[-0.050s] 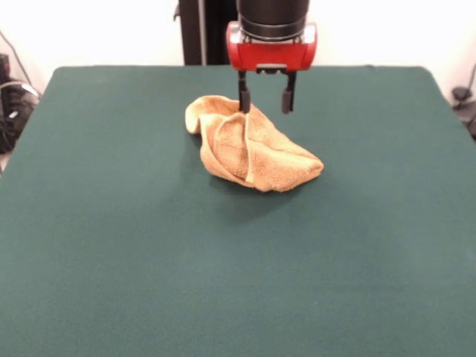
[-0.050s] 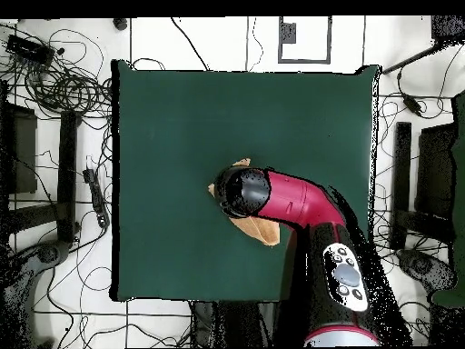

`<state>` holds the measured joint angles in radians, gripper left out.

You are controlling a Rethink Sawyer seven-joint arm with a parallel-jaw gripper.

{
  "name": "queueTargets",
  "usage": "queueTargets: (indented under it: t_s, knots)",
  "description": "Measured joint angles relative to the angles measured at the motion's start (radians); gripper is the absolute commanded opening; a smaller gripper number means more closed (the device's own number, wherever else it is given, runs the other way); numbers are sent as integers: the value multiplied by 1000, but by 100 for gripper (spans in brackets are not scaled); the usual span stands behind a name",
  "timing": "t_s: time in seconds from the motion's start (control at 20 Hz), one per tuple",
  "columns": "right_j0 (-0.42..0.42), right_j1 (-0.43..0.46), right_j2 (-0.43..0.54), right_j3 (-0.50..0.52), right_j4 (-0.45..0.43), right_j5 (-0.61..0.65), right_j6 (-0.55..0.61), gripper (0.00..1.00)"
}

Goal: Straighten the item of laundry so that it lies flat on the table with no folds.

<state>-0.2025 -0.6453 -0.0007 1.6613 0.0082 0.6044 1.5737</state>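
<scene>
I see the towel [image 1: 249,149] bunched in folds on the counter [image 1: 111,245], around its middle, well clear of every edge. My gripper [image 1: 266,102] hangs over the towel's far end, fingers parted, grasping nothing.

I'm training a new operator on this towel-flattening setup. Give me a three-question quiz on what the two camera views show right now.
1. True or false: the towel lies flat with no folds.
2. Multiple choice: the end effector is (A) clamped on the towel and lifting it, (B) open, at the towel's far edge, (C) parked off the table.
3. Short answer: in the overhead view, what hides most of the towel?

Key
1. False: it is bunched in a heap with raised folds.
2. B: its two fingers stand apart, and one tip overlaps the towel's edge in the front view; contact is unclear.
3. The robot arm above it.
</scene>
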Motion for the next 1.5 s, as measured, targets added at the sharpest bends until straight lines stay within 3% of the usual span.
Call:
queueTargets:
  t_s: [0.65,1.5]
  knots:
    - [0,11,0,-7,0,33,0,100]
    - [0,42,2,-109,0,146,0,100]
